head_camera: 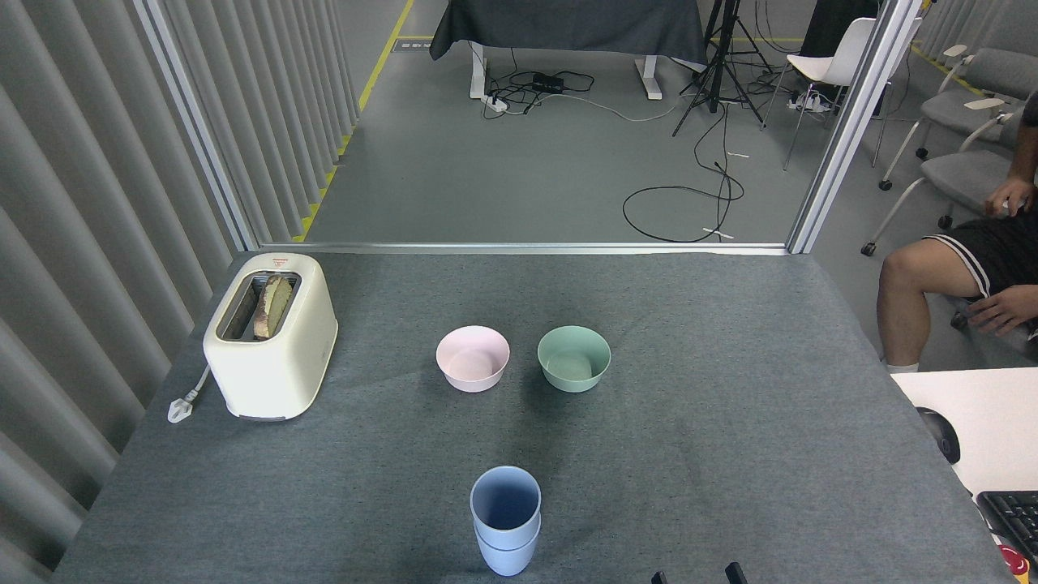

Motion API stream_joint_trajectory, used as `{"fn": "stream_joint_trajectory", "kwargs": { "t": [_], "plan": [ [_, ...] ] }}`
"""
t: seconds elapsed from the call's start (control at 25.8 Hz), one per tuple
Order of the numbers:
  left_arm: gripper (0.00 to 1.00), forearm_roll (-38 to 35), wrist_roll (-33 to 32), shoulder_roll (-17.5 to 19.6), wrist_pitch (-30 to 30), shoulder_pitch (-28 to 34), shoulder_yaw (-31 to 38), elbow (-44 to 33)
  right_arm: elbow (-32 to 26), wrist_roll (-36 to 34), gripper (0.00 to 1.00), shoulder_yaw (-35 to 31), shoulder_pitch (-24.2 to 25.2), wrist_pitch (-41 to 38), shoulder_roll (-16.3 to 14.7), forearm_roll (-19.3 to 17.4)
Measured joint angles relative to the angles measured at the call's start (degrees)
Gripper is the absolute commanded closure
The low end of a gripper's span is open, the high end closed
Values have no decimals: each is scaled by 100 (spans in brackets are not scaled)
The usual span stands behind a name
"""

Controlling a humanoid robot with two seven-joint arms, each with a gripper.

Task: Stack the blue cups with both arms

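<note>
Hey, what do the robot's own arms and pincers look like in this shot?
Almost nothing shows: only two small black finger tips of one pincer poking up at the bottom edge, right of the stacked blue cups. No arm, cables or markings are visible; the other pincer is out of view.

My gripper, head view

Only two black fingertips [736, 573] of my gripper show, narrow squared stubs right of the stacked blue cups [505, 519].
</note>
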Motion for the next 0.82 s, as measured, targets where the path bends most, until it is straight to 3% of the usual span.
{"fn": "stream_joint_trajectory", "kwargs": {
  "t": [0.47,0.82],
  "plan": [
    [0,11,0,2,197,18,113,7,62,-71,0,-33,335,147,-135,-55],
    [0,53,0,2,241,19,127,23,68,-200,0,-27,377,594,-137,175]
  ]
}}
